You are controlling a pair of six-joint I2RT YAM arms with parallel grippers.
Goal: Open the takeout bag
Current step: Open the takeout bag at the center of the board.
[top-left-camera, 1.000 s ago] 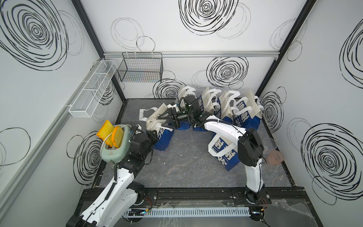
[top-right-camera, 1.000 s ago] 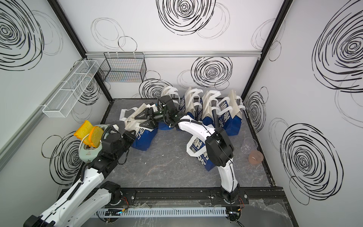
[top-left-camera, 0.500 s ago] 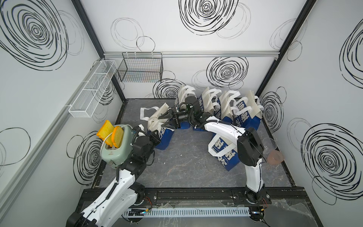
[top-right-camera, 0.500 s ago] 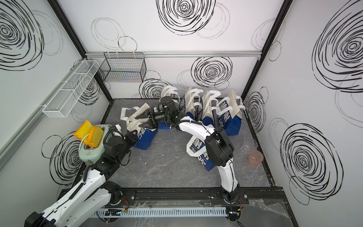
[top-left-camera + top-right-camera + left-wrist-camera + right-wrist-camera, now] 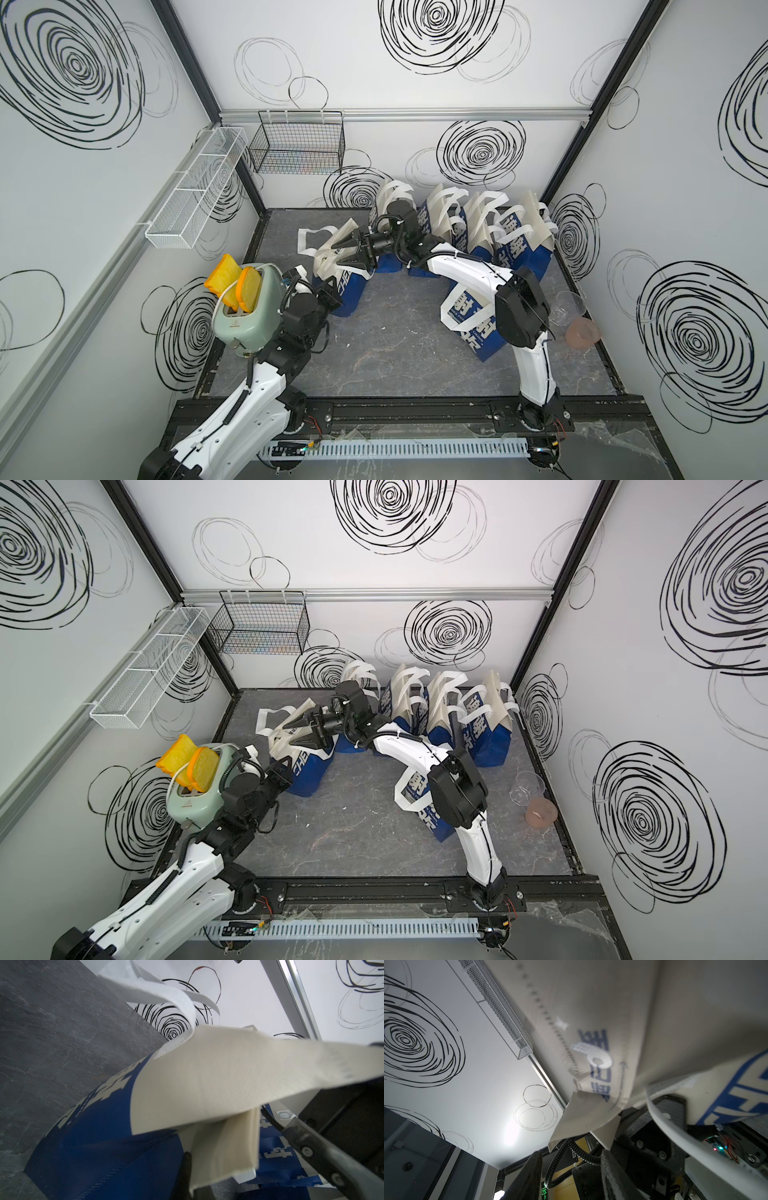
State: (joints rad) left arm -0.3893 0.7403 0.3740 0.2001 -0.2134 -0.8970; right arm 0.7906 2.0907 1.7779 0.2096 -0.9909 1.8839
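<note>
The takeout bag (image 5: 347, 289), blue below and cream above with white strap handles, stands at the left of the table (image 5: 395, 357) in both top views (image 5: 307, 771). My left gripper (image 5: 329, 292) is shut on the bag's near upper edge; the left wrist view shows a folded cream flap (image 5: 224, 1142) pinched in my left gripper (image 5: 199, 1184). My right gripper (image 5: 336, 257) reaches from the right into the bag's mouth, its jaws apart. In the right wrist view cream bag fabric (image 5: 591, 1032) hangs over my right gripper (image 5: 569, 1176), with nothing between the fingers.
A green toaster (image 5: 245, 316) with two bread slices stands right behind my left arm. Several more blue and cream bags (image 5: 478, 232) line the back wall, and one lies on the table (image 5: 469, 328) by the right arm. Two cups (image 5: 575, 320) sit at the right edge. Wire baskets (image 5: 297, 149) hang on the walls.
My right gripper has pushed a little further left into the bag's mouth and its jaws have narrowed. My left gripper has kept its hold on the bag's edge.
</note>
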